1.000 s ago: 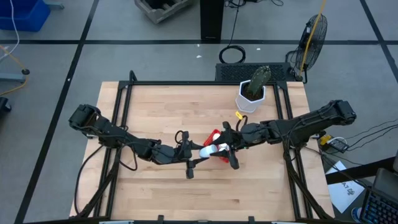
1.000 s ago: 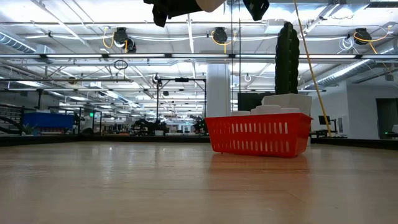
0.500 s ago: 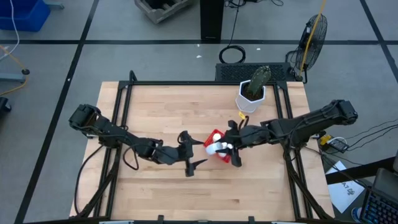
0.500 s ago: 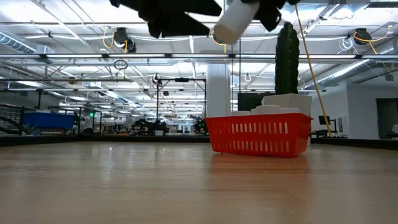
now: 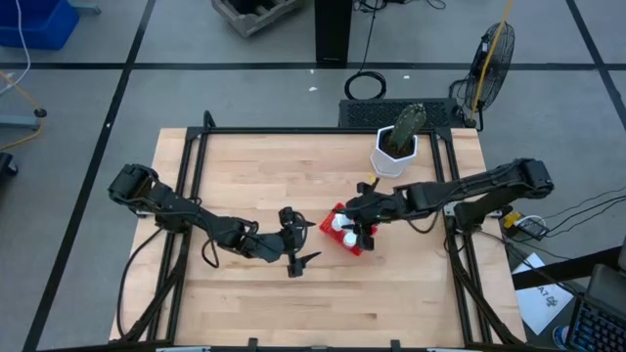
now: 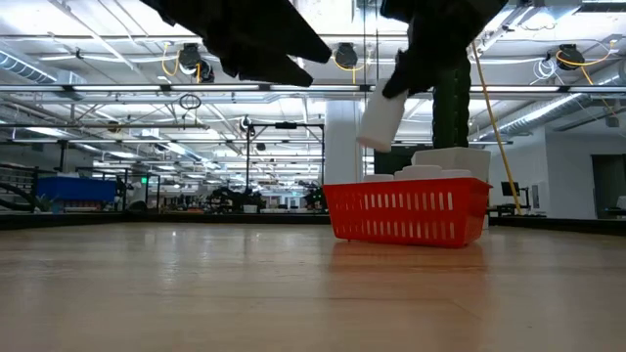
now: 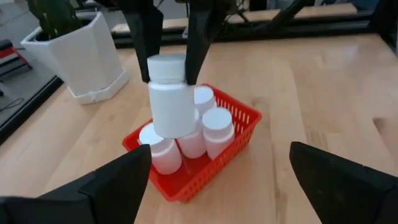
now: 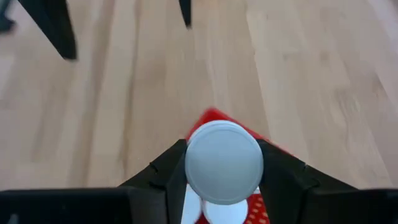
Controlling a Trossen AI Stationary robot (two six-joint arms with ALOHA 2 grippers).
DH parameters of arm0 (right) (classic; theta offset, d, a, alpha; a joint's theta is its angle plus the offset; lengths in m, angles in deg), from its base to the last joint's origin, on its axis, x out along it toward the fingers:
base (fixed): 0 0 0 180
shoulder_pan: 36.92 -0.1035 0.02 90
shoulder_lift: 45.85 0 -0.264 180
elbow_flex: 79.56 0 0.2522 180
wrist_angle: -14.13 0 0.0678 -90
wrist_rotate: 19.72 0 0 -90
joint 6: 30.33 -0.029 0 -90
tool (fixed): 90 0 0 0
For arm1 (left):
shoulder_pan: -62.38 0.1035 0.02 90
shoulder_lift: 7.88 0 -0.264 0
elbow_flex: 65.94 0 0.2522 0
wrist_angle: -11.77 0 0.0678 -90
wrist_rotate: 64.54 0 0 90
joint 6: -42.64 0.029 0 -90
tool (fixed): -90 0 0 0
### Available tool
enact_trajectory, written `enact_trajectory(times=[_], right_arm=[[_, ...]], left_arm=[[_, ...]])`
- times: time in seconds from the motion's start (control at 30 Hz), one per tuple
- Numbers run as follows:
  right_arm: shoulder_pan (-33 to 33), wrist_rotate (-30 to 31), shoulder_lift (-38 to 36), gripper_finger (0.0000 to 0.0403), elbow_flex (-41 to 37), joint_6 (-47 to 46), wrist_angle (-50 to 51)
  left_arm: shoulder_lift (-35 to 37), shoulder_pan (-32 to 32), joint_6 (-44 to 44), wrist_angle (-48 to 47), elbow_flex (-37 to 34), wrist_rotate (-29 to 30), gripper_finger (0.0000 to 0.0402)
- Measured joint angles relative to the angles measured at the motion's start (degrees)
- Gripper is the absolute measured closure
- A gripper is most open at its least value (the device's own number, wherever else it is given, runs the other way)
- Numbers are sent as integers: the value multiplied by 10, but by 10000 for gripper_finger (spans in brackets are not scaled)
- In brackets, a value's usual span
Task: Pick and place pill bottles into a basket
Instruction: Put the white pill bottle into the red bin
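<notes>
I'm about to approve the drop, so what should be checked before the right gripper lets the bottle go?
1. Grip: right gripper shut on the pill bottle at its cap: ok.
2. Position: bottle hangs above the red basket, not inside yet: ok.
3. Room: four bottles already stand in the basket; whether a free slot lies directly below: cannot tell.
4. Left gripper open, empty, beside the basket: ok.
5. Plant pot stands apart from the basket: ok.
</notes>
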Motion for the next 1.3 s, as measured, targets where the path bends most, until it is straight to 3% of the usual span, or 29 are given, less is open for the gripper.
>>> enact_trajectory(times=[0.43, 0.8, 1.3], right_arm=[[9, -16, 104, 257, 65, 20, 55], [13, -27, 115, 257, 68, 9, 86], [15, -35, 185, 257, 69, 19, 58]], left_arm=[[7, 0, -13, -28, 0, 16, 20], [7, -1, -26, -42, 0, 14, 32], [7, -1, -31, -42, 0, 6, 36]])
